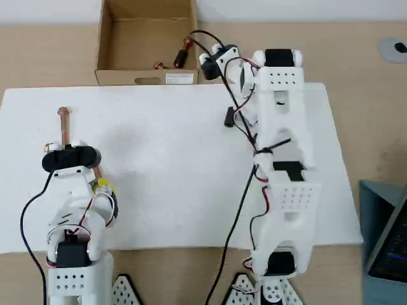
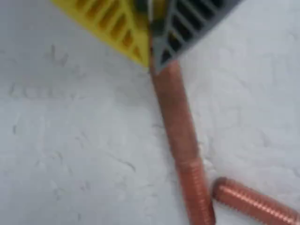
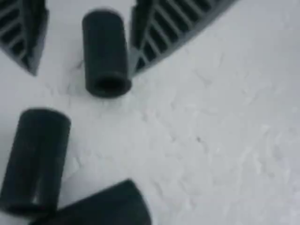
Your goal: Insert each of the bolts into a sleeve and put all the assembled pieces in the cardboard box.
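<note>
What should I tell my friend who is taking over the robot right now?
Left hand: shut on a copper bolt over the white mat. A second bolt lies close by.
Right hand: open, with its fingers on either side of a black sleeve. Two more sleeves lie nearby.
Done: copper pieces already lie in the cardboard box.
Left: push the held bolt into a sleeve and box it, then do the same with the second bolt.
</note>
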Robot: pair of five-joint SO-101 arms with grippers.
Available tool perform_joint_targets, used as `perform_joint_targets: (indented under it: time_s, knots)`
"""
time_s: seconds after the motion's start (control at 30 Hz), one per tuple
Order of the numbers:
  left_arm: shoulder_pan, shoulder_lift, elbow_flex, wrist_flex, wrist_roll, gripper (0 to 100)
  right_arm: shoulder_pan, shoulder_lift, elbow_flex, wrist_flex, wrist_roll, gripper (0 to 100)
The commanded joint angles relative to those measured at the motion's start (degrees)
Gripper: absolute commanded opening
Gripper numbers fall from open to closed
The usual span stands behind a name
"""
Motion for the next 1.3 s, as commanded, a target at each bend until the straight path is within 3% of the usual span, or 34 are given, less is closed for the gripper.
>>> perform_joint_targets:
  time_s: [0.0, 0.4, 0.73, 0.97, 1.27]
  knots:
    - [-0.5, -0.4, -0.3, -0.4, 0.2, 0, 0.7, 2.9, -6.4, -0.5, 0.5, 15.0]
    - [-0.5, -0.4, -0.3, -0.4, 0.2, 0, 0.8, 15.9, -18.7, -0.3, 2.4, 15.0]
    - [-0.5, -0.4, -0.3, -0.4, 0.2, 0, 1.4, 21.5, -20.3, -0.6, 2.4, 14.7]
    - [-0.5, -0.4, -0.3, -0.4, 0.2, 0, 1.3, 22.5, -20.3, 0.0, 3.9, 0.7]
    - [-0.5, -0.4, -0.3, -0.4, 0.0, 0, 1.4, 22.5, -31.5, 6.7, 3.8, 1.0]
